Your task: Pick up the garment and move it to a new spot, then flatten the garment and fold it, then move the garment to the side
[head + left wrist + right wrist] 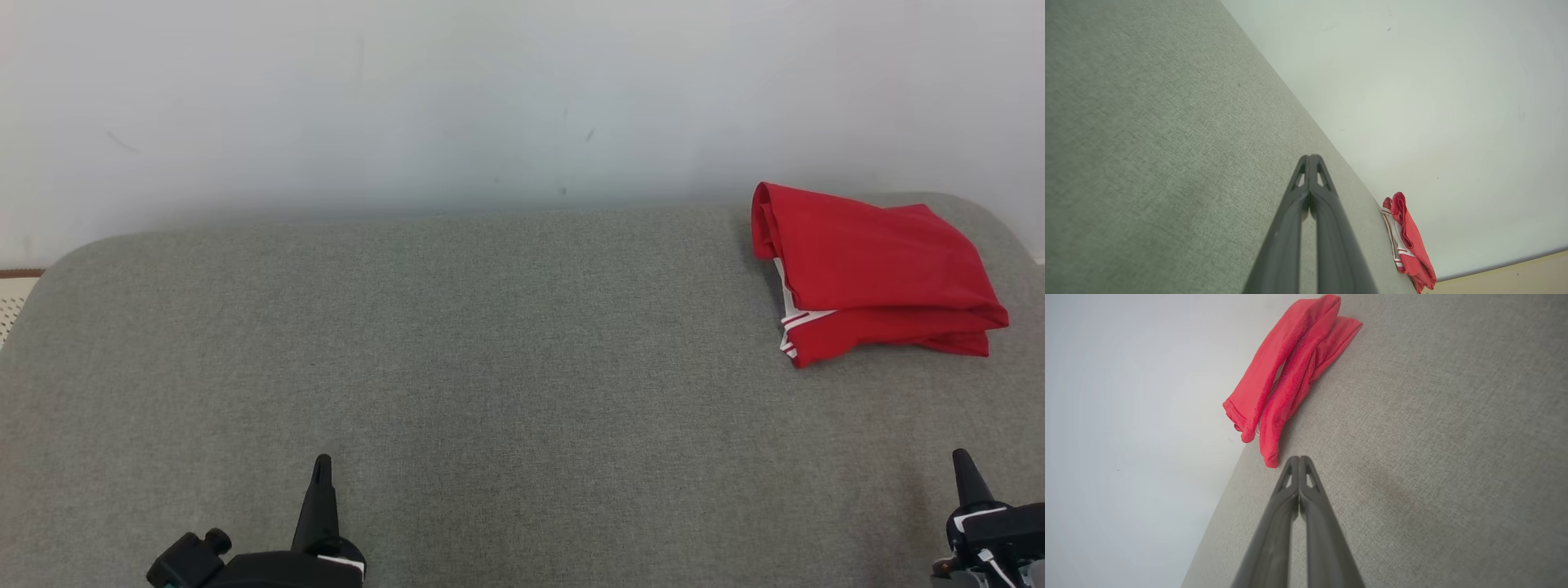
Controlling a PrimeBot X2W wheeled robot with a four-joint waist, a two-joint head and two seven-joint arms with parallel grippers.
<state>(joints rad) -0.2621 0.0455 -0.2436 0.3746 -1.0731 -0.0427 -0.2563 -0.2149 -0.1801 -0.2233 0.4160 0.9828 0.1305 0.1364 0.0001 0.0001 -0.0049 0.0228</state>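
My left hand (322, 464) was pinched shut, its two long dark fingers meeting in one narrow point with nothing between them. My right hand (962, 457) was closed the same way, and it was empty too. Both sat at the near edge of the table (490, 343), the left one toward its left half and the right one at its right side, well apart from the cloth. I judged they were parked there to keep clear of finished work.

The table wore a grey woven cover, matte and slightly nubbly, with rounded corners. The garment (873, 261) lay at the table's far right corner, close to the back edge where the pale wall (490, 98) rose. It was a soft red knit, doubled over into a thick, roughly rectangular bundle with plump rolled folds. White stripe trim (796, 320) showed at the end facing the table's middle. Lying folded and off to the side, it looked to me like the last step was done.
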